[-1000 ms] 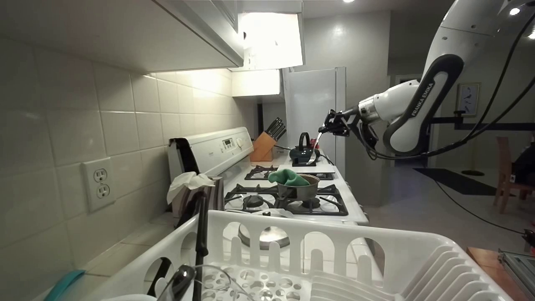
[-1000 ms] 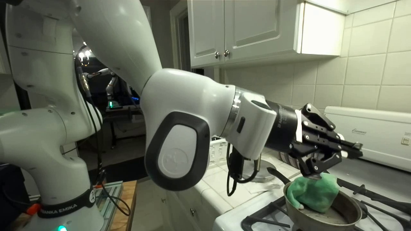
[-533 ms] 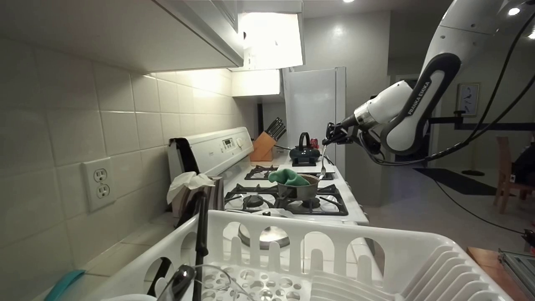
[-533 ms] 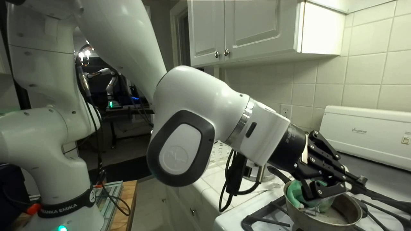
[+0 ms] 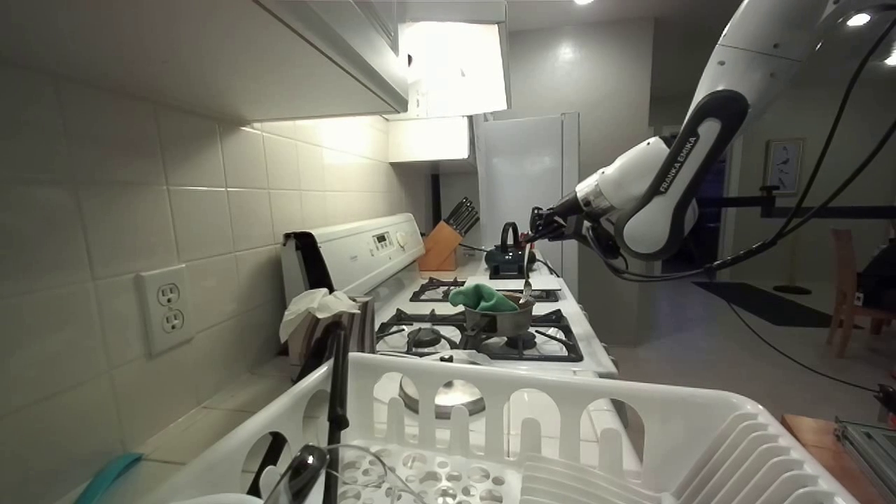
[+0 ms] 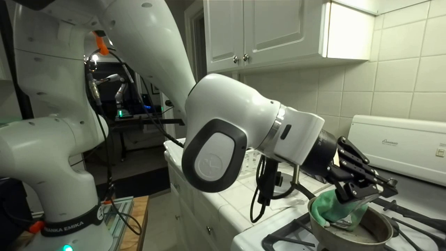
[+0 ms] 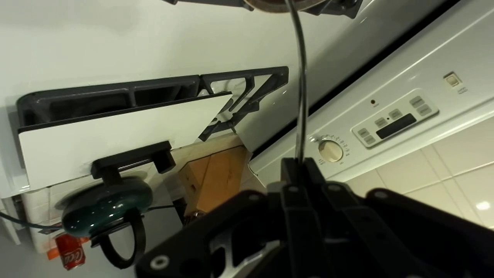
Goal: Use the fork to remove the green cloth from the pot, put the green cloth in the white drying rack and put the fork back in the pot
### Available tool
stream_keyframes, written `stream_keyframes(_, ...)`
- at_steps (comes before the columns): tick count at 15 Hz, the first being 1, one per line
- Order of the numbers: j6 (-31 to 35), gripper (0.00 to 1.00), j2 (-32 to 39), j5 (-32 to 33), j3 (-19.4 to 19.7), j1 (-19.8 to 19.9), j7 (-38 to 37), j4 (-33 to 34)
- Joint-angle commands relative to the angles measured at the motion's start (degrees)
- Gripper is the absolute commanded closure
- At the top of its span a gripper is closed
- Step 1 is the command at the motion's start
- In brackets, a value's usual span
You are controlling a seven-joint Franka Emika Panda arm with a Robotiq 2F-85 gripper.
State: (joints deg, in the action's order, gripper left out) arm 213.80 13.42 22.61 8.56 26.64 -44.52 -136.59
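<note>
Green cloth [image 6: 324, 209] lies bunched in the pot [image 6: 329, 240], standing up above its rim on the stove [image 5: 596, 350], and not yet lifted. From where I stand, the end effector [image 7: 300, 170] is clenched on the handle of the fork [image 7: 303, 88], tines [image 5: 526, 288] pointing down toward the pot. They look close to the cloth in both exterior views, though I can't tell whether they touch.

Hooking the cloth seems to be the step in hand. I'd slide the tines slantwise under a loose fold; a straight jab would probably just squash the cloth or nudge the pot along the burner grate [image 6: 292, 240]. That thin handle could swivel in the pinch, so light pressure, then a slow lift with the tines tipped up, seems wisest.

As for room, the control panel [image 7: 391, 119] runs along the stove's back, and the pot's handle [image 6: 305, 190] juts toward the table [image 6: 237, 212]. Past that stands the white drying rack [image 5: 490, 392], whose raised rim the dangling cloth must clear. Overhead, the cupboard [image 6: 268, 31] crowds the back of the table; swinging out nearer the front edge should leave more freedom.
</note>
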Motion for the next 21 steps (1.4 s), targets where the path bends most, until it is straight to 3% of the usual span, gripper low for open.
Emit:
stream_keyframes(1, 1.37, 0.99, 3.92, -6.17, 1.0, -2.8, 5.05, 2.65)
stream_keyframes(3, 2.32, 0.99, 6.72, -11.35, -0.38, -2.84, 7.8, 4.28)
stream_keyframes(4, 0.35, 0.99, 3.3, -6.68, 0.11, -2.1, 4.75, 1.73)
stream_keyframes(5, 0.44, 0.94, 4.16, -7.28, 0.01, -2.28, 5.23, 2.13)
stream_keyframes(10, 0.57, 0.99, 4.98, -7.67, -0.02, -2.6, 5.57, 2.72)
stream_keyframes(21, 3.79, 0.99, 11.72, -5.84, -4.98, -2.22, 3.78, 8.51)
